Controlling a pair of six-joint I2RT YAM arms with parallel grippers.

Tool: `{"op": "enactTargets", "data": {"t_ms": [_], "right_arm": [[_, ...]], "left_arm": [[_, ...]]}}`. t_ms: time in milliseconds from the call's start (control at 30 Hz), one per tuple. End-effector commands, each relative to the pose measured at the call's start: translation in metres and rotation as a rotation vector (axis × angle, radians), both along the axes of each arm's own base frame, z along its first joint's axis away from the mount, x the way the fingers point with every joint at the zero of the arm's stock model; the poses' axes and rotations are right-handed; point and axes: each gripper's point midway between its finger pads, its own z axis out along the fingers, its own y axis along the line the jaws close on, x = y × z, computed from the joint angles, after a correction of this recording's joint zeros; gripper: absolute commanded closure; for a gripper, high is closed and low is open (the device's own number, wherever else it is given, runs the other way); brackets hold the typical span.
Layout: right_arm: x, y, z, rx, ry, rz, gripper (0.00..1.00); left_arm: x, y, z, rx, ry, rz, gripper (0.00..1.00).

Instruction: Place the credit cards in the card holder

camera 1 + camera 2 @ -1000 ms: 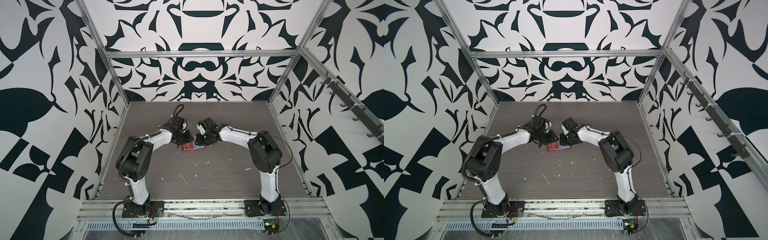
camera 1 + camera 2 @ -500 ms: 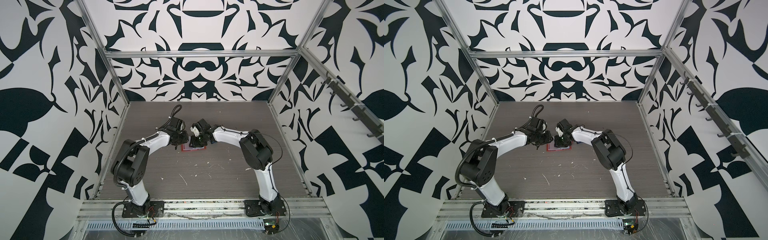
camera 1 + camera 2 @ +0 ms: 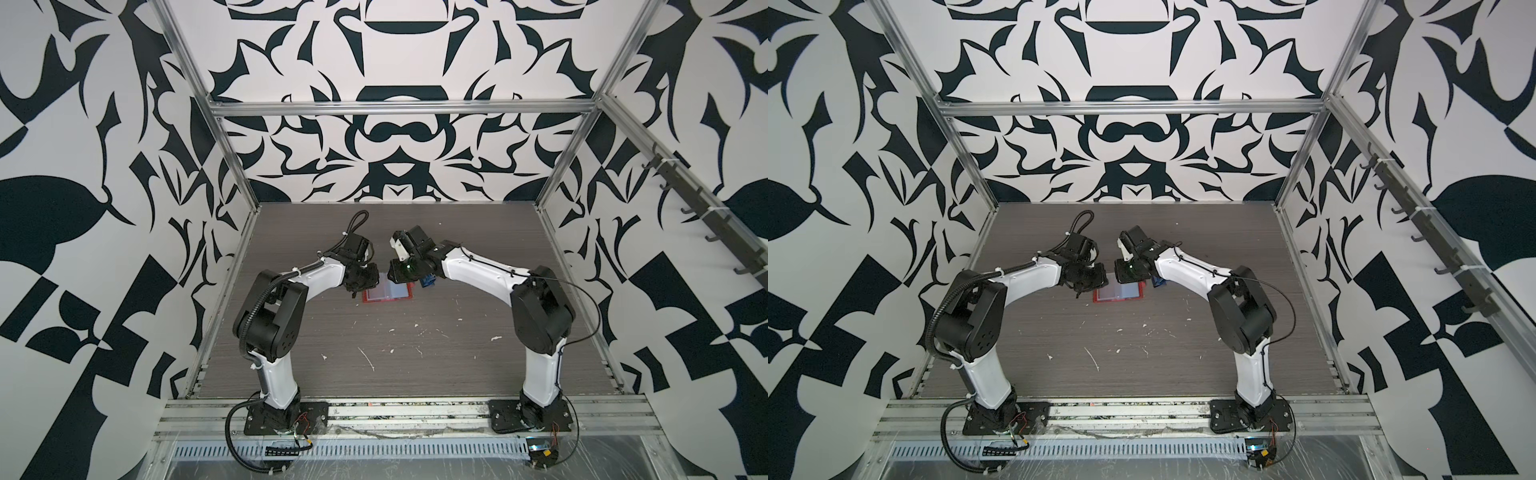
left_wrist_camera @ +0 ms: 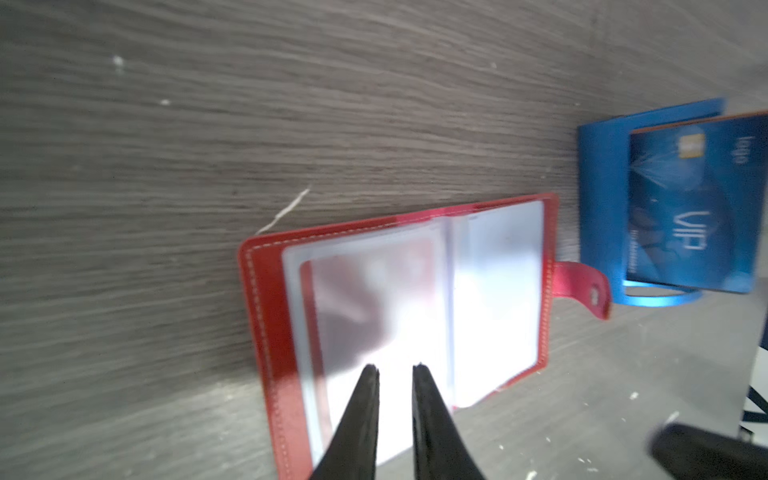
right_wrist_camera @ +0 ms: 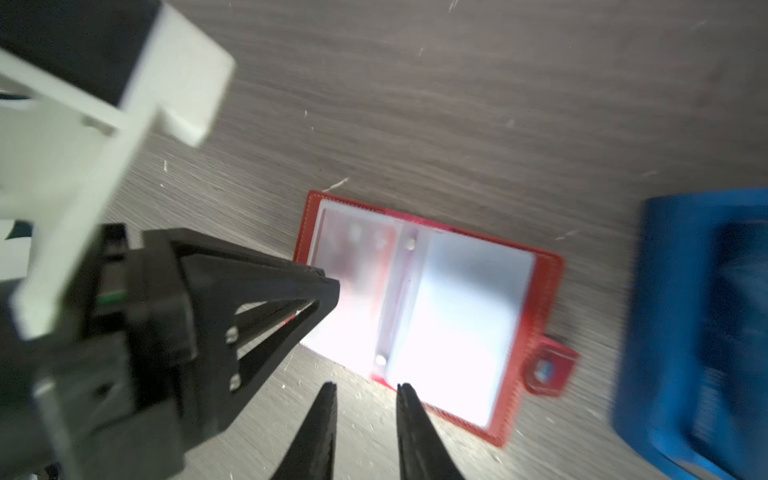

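The red card holder [image 3: 367, 296] [image 3: 1097, 296] lies open and flat on the table, its clear pockets up and its snap tab [image 4: 582, 286] toward a blue rack. Glare on the pockets [image 4: 494, 291] hides what is inside. One blue credit card [image 4: 690, 208] marked VIP stands in that rack [image 4: 602, 187]. My left gripper [image 3: 371, 282] [image 4: 395, 368] hovers over the holder's left page, jaws a narrow gap apart with nothing between them. My right gripper [image 3: 392, 276] [image 5: 366, 385] hangs just off the holder's far edge near the spine, also slightly open and empty.
The blue rack [image 3: 427, 282] [image 5: 673, 332] stands just right of the holder, under my right forearm. The two grippers are close together, the left fingers [image 5: 324, 286] beside the right ones. White scuffs [image 3: 368, 359] mark the dark wood-grain table [image 3: 415, 374].
The card holder, askew between both grippers a second ago, now lies flat and open. The left jaws have narrowed. The right arm swung left, then back.
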Motion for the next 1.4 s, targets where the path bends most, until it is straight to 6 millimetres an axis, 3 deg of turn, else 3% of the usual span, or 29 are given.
{"op": "enactTargets", "data": {"t_ms": [0, 233, 433, 600, 767, 1367], "right_arm": [[0.006, -0.036, 0.014, -0.074, -0.031, -0.035, 0.70], [0.019, -0.088, 0.023, -0.101, -0.027, -0.113, 0.69], [0.031, -0.118, 0.015, -0.100, 0.008, -0.156, 0.60], [0.038, -0.124, 0.003, -0.133, 0.041, -0.144, 0.53], [0.045, -0.125, -0.008, -0.171, 0.065, -0.136, 0.53], [0.064, -0.116, -0.028, -0.190, 0.109, -0.131, 0.54]], "left_arm": [[-0.001, -0.026, 0.039, -0.117, -0.009, -0.082, 0.78], [0.009, -0.067, 0.055, -0.181, 0.000, -0.143, 0.72], [0.025, -0.098, 0.040, -0.187, 0.043, -0.180, 0.66], [0.037, -0.113, 0.025, -0.183, 0.078, -0.191, 0.64], [0.043, -0.122, 0.013, -0.186, 0.105, -0.210, 0.63], [0.046, -0.131, -0.029, -0.202, 0.191, -0.198, 0.62]]}}
